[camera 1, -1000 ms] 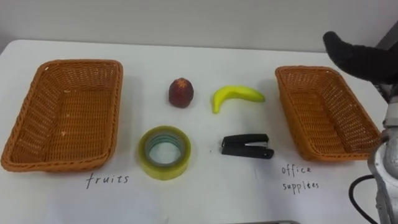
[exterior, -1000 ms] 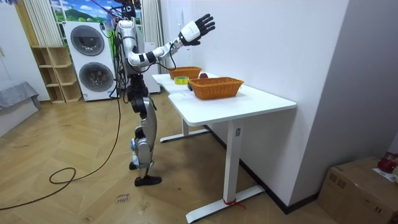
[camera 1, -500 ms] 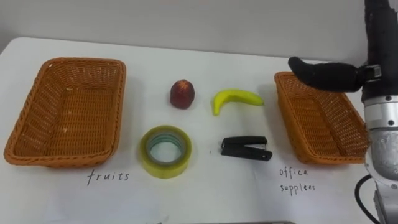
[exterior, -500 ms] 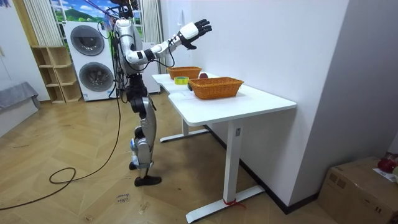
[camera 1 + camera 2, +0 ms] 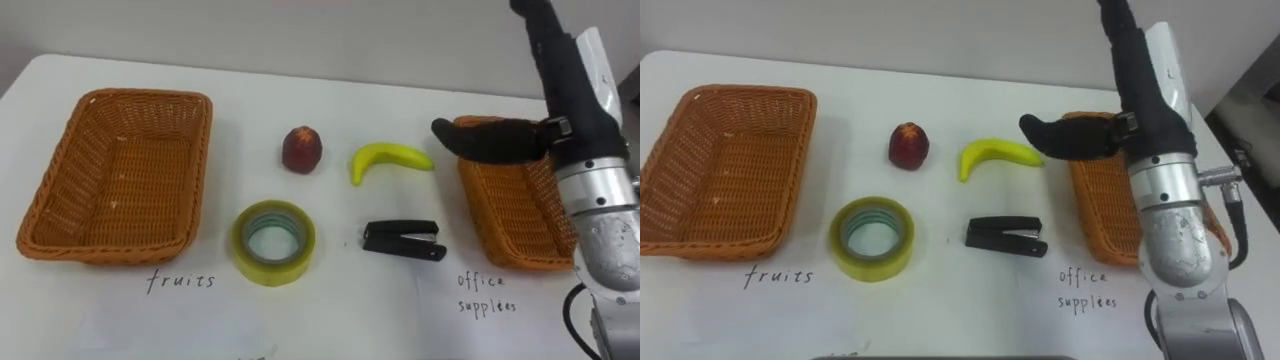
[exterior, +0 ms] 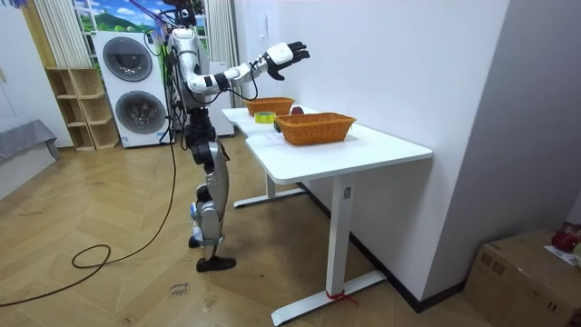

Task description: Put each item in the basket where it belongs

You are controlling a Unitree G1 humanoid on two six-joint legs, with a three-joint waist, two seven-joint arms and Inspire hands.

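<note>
The left orange wicker basket (image 5: 120, 175) and right orange wicker basket (image 5: 510, 215), at the white table's (image 5: 330, 300) side edges, are empty. A red apple (image 5: 301, 149), yellow banana (image 5: 388, 158), yellowish tape roll (image 5: 273, 241) and black stapler (image 5: 403, 239) lie between them. The right robot hand (image 5: 570, 110) hovers over the right one, fingers straight, empty.

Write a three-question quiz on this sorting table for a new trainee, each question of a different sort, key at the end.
1. True or false: the stapler lies nearer the robot than the banana.
2. Which thing lies just on the robot's side of the red fruit? A. stapler B. tape roll C. banana
3. In a word, what does the right hand hold?

Key
1. True.
2. B.
3. Nothing: the hand is open, raised above the table.
</note>
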